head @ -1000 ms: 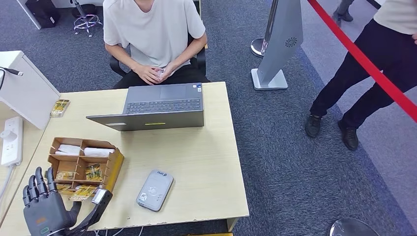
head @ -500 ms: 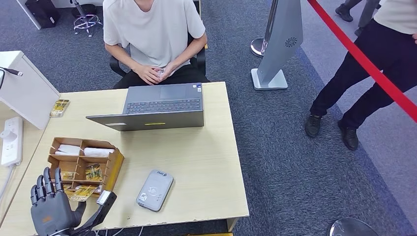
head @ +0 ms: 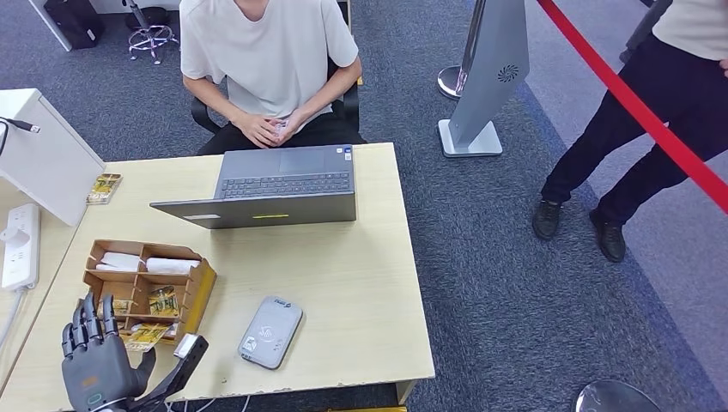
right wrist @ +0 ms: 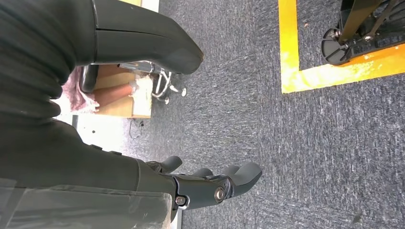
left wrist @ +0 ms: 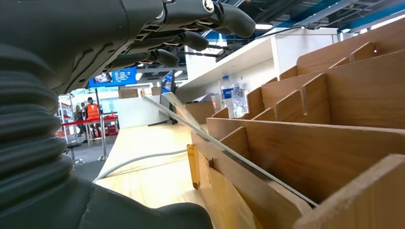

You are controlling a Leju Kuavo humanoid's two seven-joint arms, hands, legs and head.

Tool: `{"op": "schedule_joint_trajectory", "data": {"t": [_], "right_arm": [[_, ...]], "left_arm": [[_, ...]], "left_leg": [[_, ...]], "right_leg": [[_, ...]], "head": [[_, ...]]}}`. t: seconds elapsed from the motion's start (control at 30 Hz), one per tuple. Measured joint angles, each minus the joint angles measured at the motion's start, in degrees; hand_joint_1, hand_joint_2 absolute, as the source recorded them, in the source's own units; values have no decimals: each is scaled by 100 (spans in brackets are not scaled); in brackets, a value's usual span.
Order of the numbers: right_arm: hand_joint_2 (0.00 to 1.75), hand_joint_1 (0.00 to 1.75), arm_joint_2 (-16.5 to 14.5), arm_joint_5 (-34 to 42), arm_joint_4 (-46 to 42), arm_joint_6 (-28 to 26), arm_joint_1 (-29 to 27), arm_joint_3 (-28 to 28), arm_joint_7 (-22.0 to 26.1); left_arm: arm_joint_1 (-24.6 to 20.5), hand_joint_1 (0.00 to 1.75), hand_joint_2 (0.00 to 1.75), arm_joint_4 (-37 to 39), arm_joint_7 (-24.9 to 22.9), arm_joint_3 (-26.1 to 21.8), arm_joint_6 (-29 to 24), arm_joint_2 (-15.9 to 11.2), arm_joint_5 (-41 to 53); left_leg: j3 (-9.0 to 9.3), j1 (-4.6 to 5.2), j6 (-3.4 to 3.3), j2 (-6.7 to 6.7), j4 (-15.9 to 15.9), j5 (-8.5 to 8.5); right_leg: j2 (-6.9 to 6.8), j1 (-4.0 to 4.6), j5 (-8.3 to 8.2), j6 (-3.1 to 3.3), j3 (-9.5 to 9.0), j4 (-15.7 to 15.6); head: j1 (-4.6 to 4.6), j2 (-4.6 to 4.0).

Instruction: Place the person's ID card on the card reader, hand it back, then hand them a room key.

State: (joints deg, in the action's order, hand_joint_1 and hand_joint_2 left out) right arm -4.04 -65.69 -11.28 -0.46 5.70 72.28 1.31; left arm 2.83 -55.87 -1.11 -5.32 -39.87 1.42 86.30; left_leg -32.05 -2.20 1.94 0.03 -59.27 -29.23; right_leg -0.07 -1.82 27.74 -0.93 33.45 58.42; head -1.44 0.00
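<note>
At the far left edge of the head view lies a white power strip [head: 19,245], with a white box [head: 47,159] above it in the upper left. The left hand [head: 99,369] sits in the lower left corner, fingers spread wide and upright, thumb stretched toward the right, holding nothing. It hovers just in front of the wooden organizer [head: 202,287], whose compartments hold white rolls and yellow room key cards [head: 146,336]; one card pokes out at the organizer's near edge, close to the fingertips. In the left wrist view the fingers [left wrist: 191,40] arch open above the organizer's wooden dividers [left wrist: 305,100], apart from them.

Another yellow card packet [head: 103,188] rests at the left side of the surface [head: 343,283], beside the white box. Lower centre lies the grey card reader [head: 269,332]. Above it stands an open grey laptop [head: 275,196]. Behind it, top centre, a seated person [head: 266,51] holds a small ID card [head: 276,127] in both hands at the lap.

The right hand [right wrist: 210,183] hangs over dark carpet, fingers loosely apart and empty. At right, a red barrier tape [head: 635,103] crosses before a standing person [head: 652,129].
</note>
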Motion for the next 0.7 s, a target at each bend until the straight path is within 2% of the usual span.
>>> {"op": "schedule_joint_trajectory", "data": {"t": [0.7], "right_arm": [[175,0,0,-23,0,9,0,-35,7]], "left_arm": [[-115,0,175,2,-66,507,-2,81,2]], "left_leg": [[0,0,0,0,-1,0]], "right_leg": [[0,0,0,0,0,0]], "head": [[1,0]]}}
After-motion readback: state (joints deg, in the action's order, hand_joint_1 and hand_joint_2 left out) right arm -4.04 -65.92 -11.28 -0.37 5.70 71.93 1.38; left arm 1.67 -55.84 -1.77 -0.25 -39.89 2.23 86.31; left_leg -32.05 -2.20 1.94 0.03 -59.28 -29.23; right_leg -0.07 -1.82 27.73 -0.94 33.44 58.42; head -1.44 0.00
